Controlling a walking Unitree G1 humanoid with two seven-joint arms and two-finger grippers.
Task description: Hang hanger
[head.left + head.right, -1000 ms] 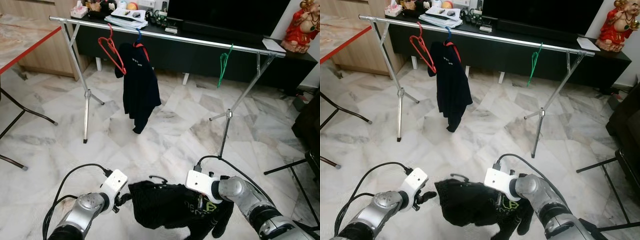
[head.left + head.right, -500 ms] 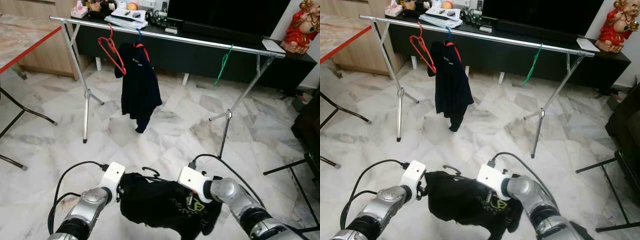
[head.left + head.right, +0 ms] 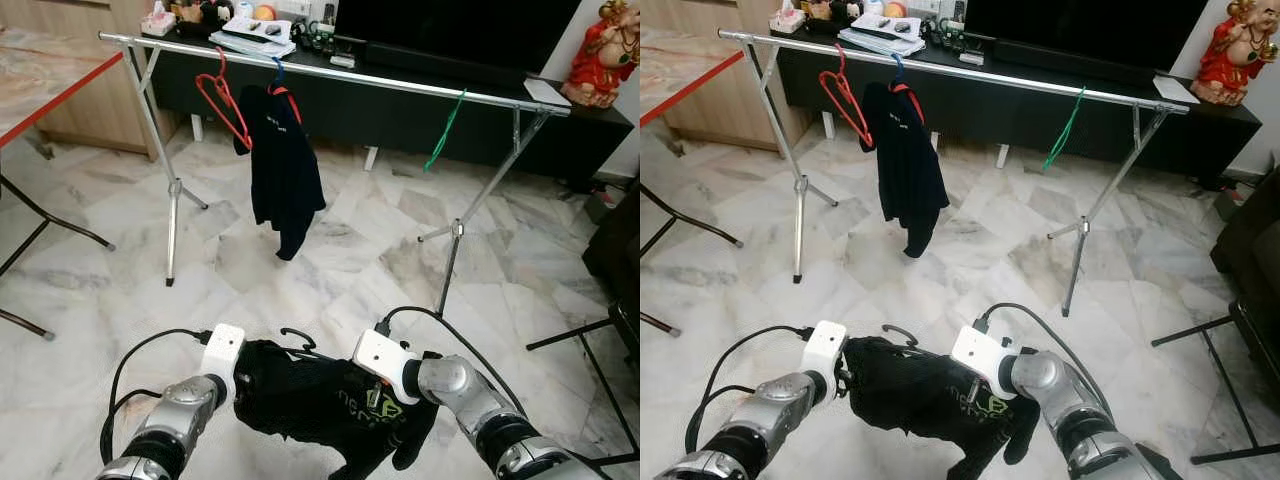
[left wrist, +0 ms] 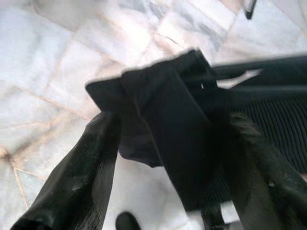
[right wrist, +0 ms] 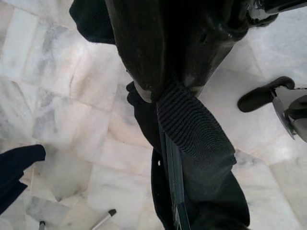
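Observation:
A black garment (image 3: 310, 395) on a black hanger hangs low in front of me between both arms; the hanger's hook (image 3: 293, 335) sticks up from its top. My right gripper (image 5: 168, 88) is shut on the garment's ribbed neck, where the thin hanger bar (image 5: 171, 167) runs. My left gripper (image 4: 171, 122) is at the garment's left shoulder, its fingers (image 4: 86, 167) spread wide with the folded cloth between them. Ahead stands the silver clothes rail (image 3: 330, 72).
On the rail hang a red hanger (image 3: 226, 102), a dark shirt (image 3: 286, 165) on a blue hanger, and a green hanger (image 3: 446, 125). Behind it is a black TV cabinet (image 3: 420, 105). A red-edged table (image 3: 50, 95) stands at the left, dark furniture at the right.
My left gripper was beside the garment and is now at its left shoulder. The garment has been shifted a little left. The shirt on the rail sways slightly.

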